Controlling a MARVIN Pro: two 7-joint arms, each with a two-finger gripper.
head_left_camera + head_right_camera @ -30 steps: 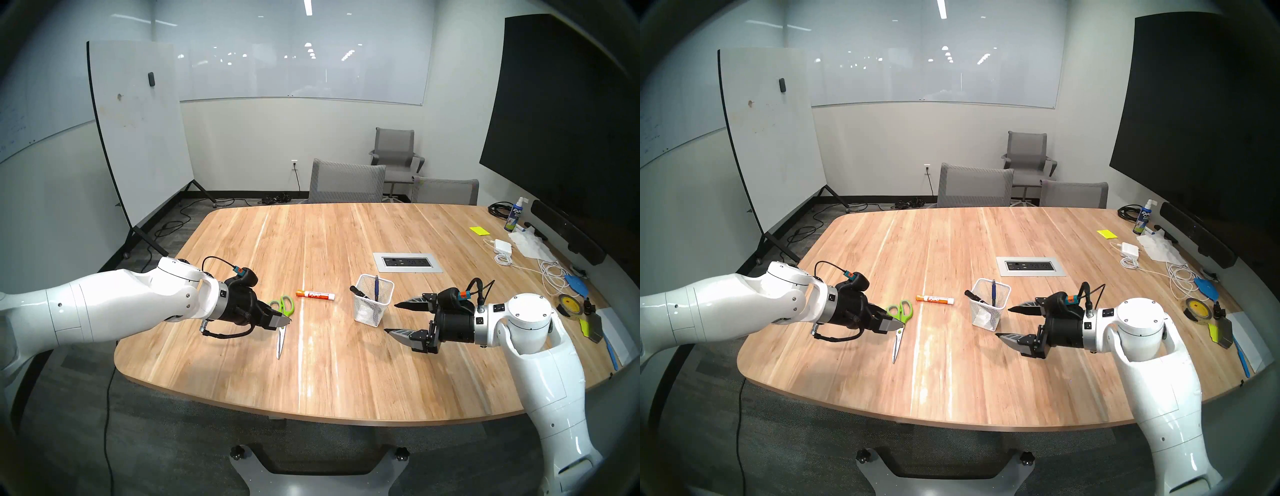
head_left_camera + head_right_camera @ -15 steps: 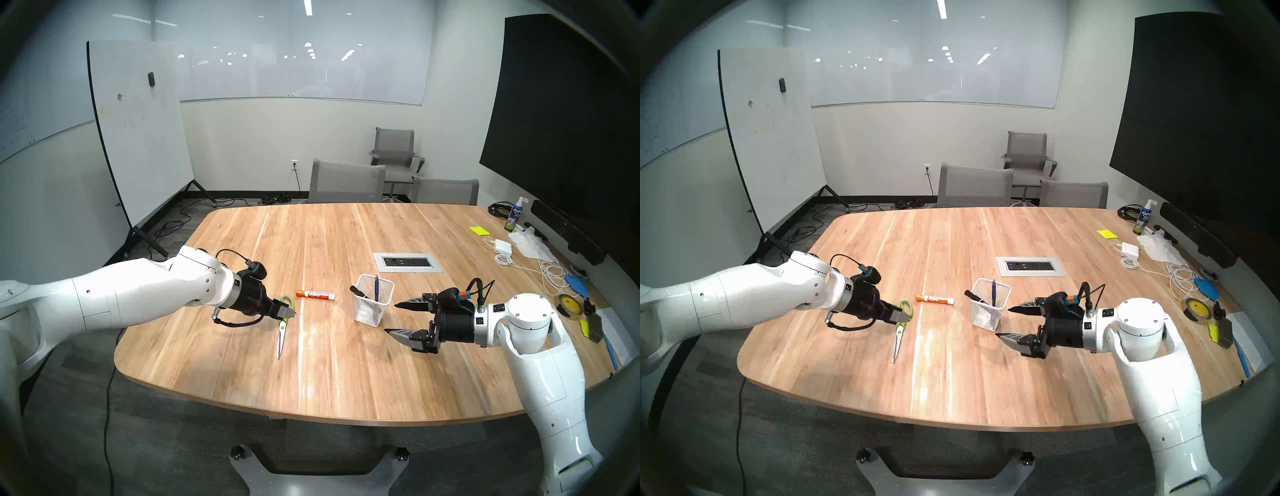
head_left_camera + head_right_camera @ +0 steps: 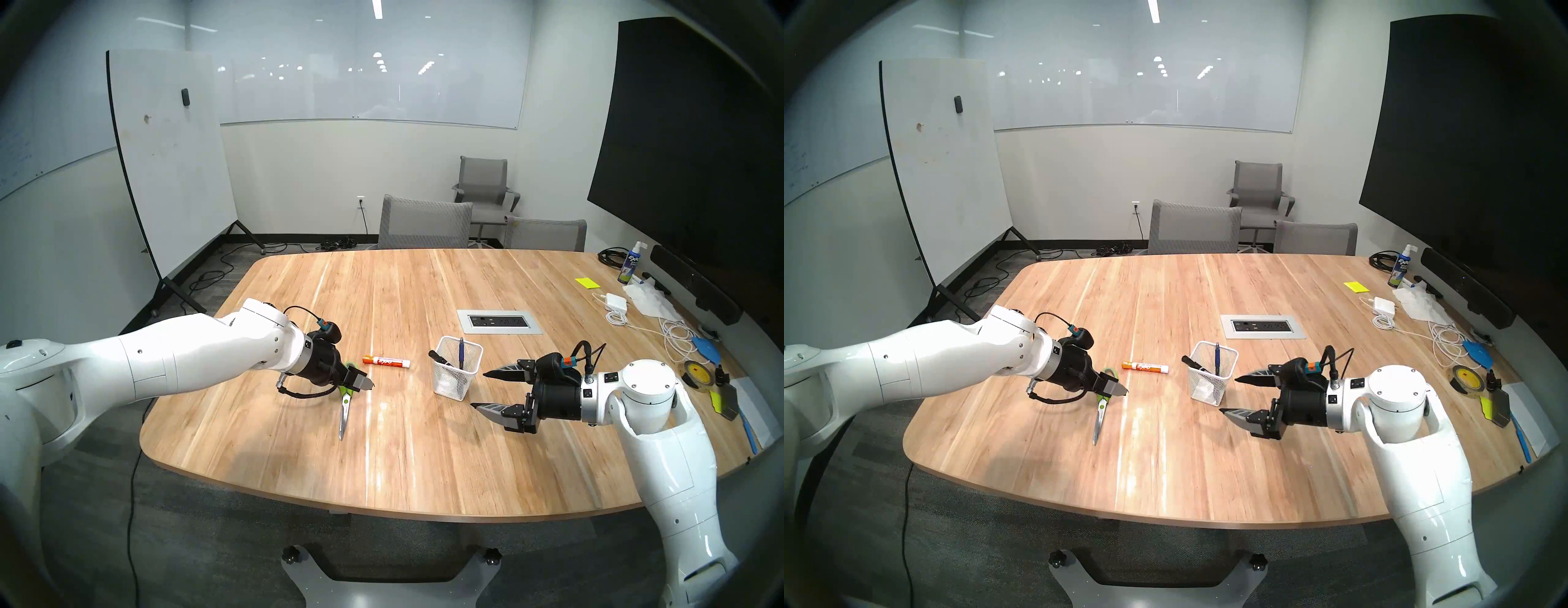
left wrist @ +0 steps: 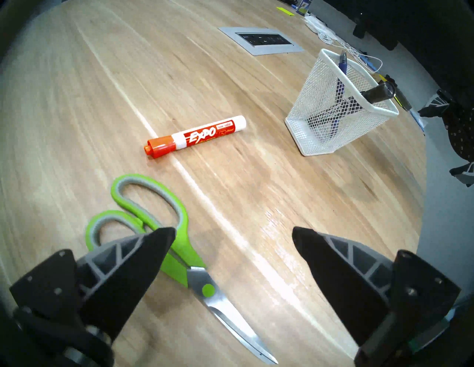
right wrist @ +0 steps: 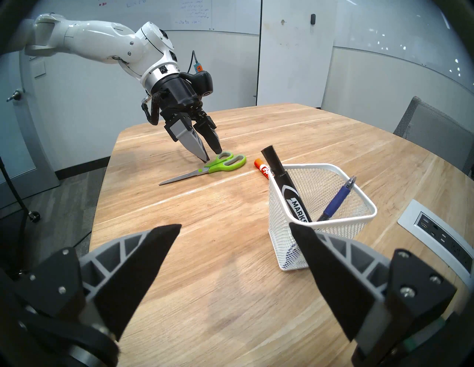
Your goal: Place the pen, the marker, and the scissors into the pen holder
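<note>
The scissors [image 3: 343, 418] [image 4: 208, 290] [image 5: 220, 164] have lime-green handles and lie flat on the wooden table, blades toward me. My left gripper [image 3: 368, 384] [image 4: 234, 234] [image 5: 212, 155] is open and tilted down just above the handles. One finger is over the handle neck, the other over bare wood. An orange-capped marker [image 3: 387, 362] [image 4: 197, 137] lies between the scissors and the white mesh pen holder [image 3: 457, 382] [image 5: 282, 246]. In the holder stand the blue pen [image 3: 461, 352] [image 5: 338, 200] and a black marker [image 3: 437, 356] [image 5: 279, 174]. My right gripper [image 3: 479, 390] [image 5: 234, 227] hangs open and empty just right of the holder.
A grey power outlet panel [image 3: 499, 321] is set into the table behind the holder. Cables, a charger [image 3: 616, 302], a tape roll [image 3: 698, 372] and a spray bottle [image 3: 628, 265] crowd the right edge. Grey chairs [image 3: 424, 223] stand beyond the far edge.
My left arm has reached forward and to the right, bringing its open gripper over the scissors' handles. The right arm and all objects have stayed put.
</note>
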